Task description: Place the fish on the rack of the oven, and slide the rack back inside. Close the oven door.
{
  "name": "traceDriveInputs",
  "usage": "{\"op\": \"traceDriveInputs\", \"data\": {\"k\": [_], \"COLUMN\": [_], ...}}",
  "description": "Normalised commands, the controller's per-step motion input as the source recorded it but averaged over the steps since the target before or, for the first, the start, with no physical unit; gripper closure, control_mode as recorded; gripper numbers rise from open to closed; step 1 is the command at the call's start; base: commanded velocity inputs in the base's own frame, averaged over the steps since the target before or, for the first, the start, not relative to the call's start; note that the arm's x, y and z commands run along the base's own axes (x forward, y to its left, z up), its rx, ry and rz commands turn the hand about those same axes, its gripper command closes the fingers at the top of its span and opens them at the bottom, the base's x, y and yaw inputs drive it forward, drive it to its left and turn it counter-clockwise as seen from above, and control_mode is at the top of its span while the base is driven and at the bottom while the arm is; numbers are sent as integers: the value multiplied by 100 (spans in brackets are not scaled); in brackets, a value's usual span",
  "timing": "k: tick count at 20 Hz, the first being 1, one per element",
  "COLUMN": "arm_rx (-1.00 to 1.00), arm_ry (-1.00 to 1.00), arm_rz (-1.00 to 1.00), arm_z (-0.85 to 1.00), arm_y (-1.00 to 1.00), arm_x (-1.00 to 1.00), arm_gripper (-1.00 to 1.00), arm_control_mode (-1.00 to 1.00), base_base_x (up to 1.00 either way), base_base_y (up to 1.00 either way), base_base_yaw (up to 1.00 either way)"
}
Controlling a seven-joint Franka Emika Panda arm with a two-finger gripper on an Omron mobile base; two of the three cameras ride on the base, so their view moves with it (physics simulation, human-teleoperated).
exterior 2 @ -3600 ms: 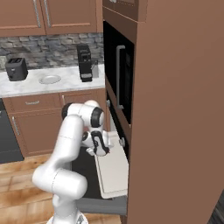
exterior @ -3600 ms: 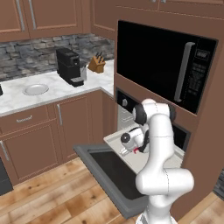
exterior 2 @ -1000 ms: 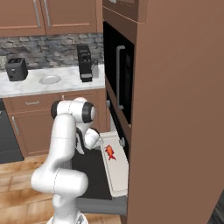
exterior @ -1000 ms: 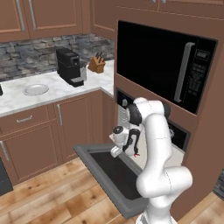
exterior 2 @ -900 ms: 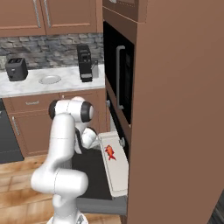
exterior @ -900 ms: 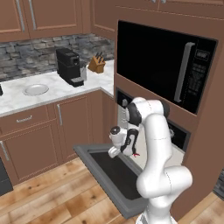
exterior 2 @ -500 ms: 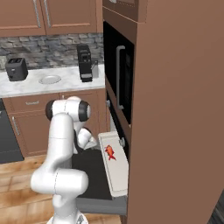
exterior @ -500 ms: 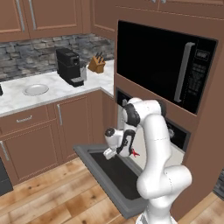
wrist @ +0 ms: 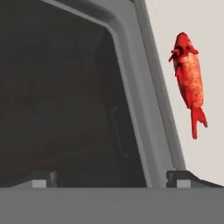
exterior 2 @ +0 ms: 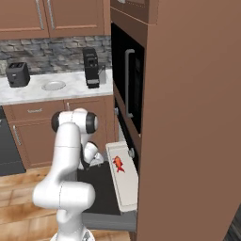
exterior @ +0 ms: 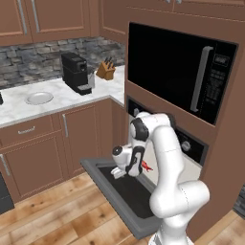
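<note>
The fish (exterior 2: 118,164) lies on the rack (exterior 2: 123,188), close to the rack's left long edge and toward the far end, and I am no longer holding it. Over the last few seconds my tool (exterior: 118,172) has let go and drawn back off the rack; it now hangs low over the dark glass of the open oven door (exterior: 125,195), beside the rack's edge. In the hand view the two finger tips stand well apart with nothing between them, the fish (wrist: 189,83) off to the upper right past the door's grey frame. So placing is done, I judge. The rack is pulled out over the door, so next I must push it in, then lift the door shut.
</note>
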Motion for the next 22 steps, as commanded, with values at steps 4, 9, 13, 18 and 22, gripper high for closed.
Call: {"op": "traceDriveInputs", "data": {"k": [4,9,13,18,22], "arm_rx": [0,0,0,0,0], "arm_ry": [0,0,0,0,0], "arm_rz": [0,0,0,0,0], "arm_z": [-51,-54,-56,-30,-25], "arm_y": [0,-4,-18,-35,-59], "arm_x": [23,39,48,32,27], "arm_gripper": [-100,-100,-100,-100,-100], "arm_control_mode": [-100,-100,-100,-100,-100], "base_base_x": [0,0,0,0,0], "base_base_y": [0,0,0,0,0], "base_base_yaw": [0,0,0,0,0]}}
